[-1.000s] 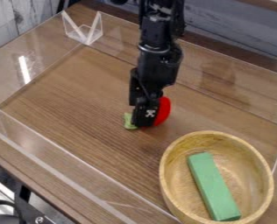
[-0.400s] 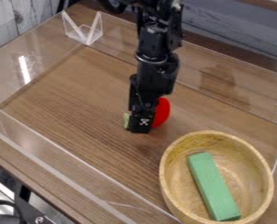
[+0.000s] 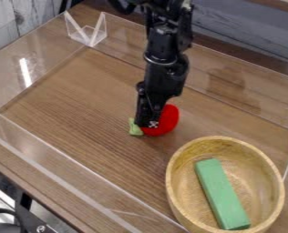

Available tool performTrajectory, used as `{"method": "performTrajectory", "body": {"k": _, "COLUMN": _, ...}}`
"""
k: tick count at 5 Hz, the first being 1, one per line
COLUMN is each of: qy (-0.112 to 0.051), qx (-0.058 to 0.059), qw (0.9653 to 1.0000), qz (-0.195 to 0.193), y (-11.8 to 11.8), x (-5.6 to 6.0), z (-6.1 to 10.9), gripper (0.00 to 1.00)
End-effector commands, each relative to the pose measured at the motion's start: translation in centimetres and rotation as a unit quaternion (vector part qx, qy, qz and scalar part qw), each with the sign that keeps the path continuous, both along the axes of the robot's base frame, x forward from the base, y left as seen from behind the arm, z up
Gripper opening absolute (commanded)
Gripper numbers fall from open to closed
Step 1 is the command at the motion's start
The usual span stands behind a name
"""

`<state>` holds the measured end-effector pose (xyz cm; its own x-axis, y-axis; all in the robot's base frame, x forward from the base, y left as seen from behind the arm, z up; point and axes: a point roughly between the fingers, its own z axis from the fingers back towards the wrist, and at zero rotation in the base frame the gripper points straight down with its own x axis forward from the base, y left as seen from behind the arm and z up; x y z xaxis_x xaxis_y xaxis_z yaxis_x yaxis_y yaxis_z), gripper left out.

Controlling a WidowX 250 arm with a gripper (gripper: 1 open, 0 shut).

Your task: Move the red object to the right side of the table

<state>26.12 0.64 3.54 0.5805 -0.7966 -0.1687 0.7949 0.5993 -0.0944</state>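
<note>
The red object [image 3: 168,118], a small round red soft toy with a green tuft [image 3: 136,130] at its lower left, lies on the brown wood-grain table [image 3: 74,96] near the middle. My gripper [image 3: 150,120] comes straight down from the black arm onto its left part. The fingers are pressed in against the toy and look shut on it. One dark finger [image 3: 144,118] covers part of the red surface. The toy still rests on the tabletop.
A round wooden bowl [image 3: 180,157] stands at the front right with a green rectangular block [image 3: 220,193] inside. Low clear acrylic walls [image 3: 61,168] border the table. A small clear folded stand [image 3: 86,32] sits at the back left.
The fingers have closed in on the red toy, which now shows more to the right of the gripper. The arm has stayed over the same spot.
</note>
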Motion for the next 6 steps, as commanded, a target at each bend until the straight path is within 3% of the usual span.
{"method": "performTrajectory", "body": {"k": 1, "qy": -0.017, "qx": -0.001, "qw": 0.9997, "qz": -0.020, "y": -0.6, "x": 2.0, "z": -0.4, "gripper": 0.00}}
{"method": "performTrajectory", "body": {"k": 2, "qy": -0.025, "qx": -0.003, "qw": 0.9994, "qz": -0.025, "y": -0.8, "x": 3.2, "z": -1.2, "gripper": 0.00}}
{"method": "performTrajectory", "body": {"k": 3, "qy": -0.031, "qx": -0.003, "qw": 0.9995, "qz": 0.004, "y": -1.3, "x": 2.8, "z": -1.4, "gripper": 1.00}}
{"method": "performTrajectory", "body": {"k": 4, "qy": -0.037, "qx": -0.005, "qw": 0.9988, "qz": 0.032, "y": -1.7, "x": 2.3, "z": -1.5, "gripper": 1.00}}
{"method": "performTrajectory", "body": {"k": 5, "qy": -0.051, "qx": 0.009, "qw": 0.9981, "qz": 0.035, "y": -2.3, "x": 2.3, "z": -0.6, "gripper": 0.00}}
{"method": "performTrajectory", "body": {"k": 6, "qy": -0.068, "qx": 0.023, "qw": 0.9964, "qz": 0.044, "y": -3.5, "x": 2.7, "z": 0.6, "gripper": 0.00}}
